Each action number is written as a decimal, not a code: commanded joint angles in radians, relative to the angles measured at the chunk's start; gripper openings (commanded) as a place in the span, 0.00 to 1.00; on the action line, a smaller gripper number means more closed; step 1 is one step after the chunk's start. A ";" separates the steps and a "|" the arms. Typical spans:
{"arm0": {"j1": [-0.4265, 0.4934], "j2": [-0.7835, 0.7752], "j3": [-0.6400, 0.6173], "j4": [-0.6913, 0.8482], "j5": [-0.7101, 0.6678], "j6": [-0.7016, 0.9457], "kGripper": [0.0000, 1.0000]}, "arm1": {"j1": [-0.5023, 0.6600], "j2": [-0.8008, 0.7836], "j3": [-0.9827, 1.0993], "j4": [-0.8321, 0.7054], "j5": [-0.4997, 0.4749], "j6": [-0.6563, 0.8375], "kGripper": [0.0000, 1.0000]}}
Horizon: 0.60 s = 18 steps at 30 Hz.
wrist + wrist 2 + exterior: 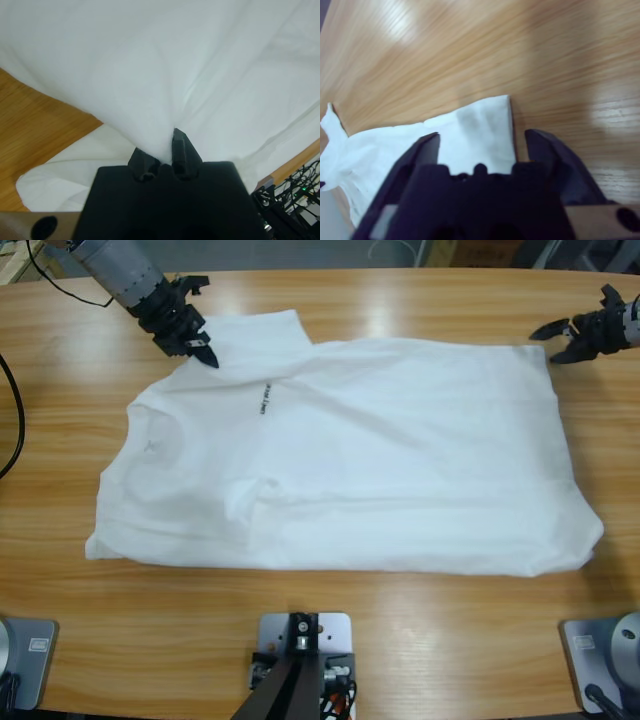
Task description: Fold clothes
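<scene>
While the shirt (350,460) lies spread across the middle of the table (400,640), neck toward the left of the high view and hem toward the right, I have only one tool on it. The near long side looks folded in already, and a sleeve juts out at the far left.

My left tool (190,337) sits on that far sleeve. Its wrist view shows the jaws pinched together with cloth gathered into the nip, so I judge it has hold of the shirt. My right tool (570,340) hangs at the far hem corner with jaws spread wide and the cloth between them not yet gripped.

The risks, as I judge them: if I lift the left side alone, the shirt will drag and skew, and the near fold may fall open. The pinch looks shallow; it may have one layer only, and the sleeve could slip out under pull. On the right, closing from here could miss the corner or scrape the table.

The high view gives me the whole layout and the small dark print (266,398). Only the right wrist view shows the hem corner (490,125) lying flat between the open jaws.
</scene>
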 commanded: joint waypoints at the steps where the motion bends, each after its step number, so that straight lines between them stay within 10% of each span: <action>1: 0.014 0.031 0.028 -0.016 -0.013 0.017 0.00 | 0.036 0.095 0.053 0.001 -0.014 -0.024 0.56; 5: 0.014 0.033 0.025 -0.016 -0.013 0.017 0.00 | 0.036 0.095 0.058 0.010 -0.010 -0.034 0.23; 6: 0.014 0.033 0.025 -0.016 -0.014 0.017 0.00 | 0.036 0.097 0.059 0.012 -0.009 -0.035 0.02; 18: 0.014 0.033 0.027 -0.015 -0.014 0.023 0.00 | 0.036 0.097 0.058 0.031 -0.030 -0.058 0.00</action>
